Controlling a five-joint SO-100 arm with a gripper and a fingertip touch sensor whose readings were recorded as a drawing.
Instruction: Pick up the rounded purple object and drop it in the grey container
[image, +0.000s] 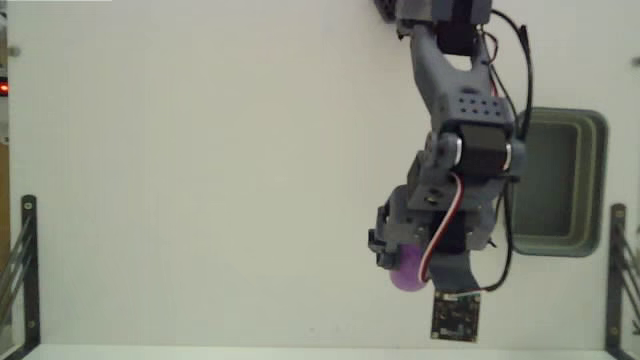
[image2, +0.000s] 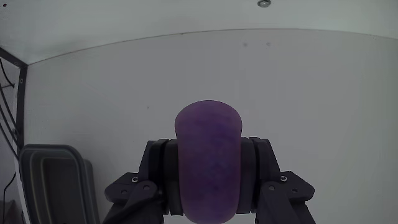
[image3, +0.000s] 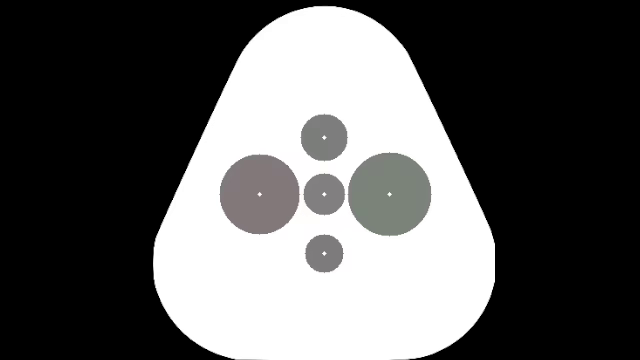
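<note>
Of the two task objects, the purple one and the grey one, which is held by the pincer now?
The purple ball, clamped between the pincer fingers. The grey container lies apart on the table, untouched.

In the fixed view, the gripper (image: 408, 272) clamped the rounded purple object (image: 409, 276) near the white table's (image: 200, 180) lower edge. The grey container (image: 557, 183) sat well apart at the right, partly behind the arm (image: 465, 110).
</note>
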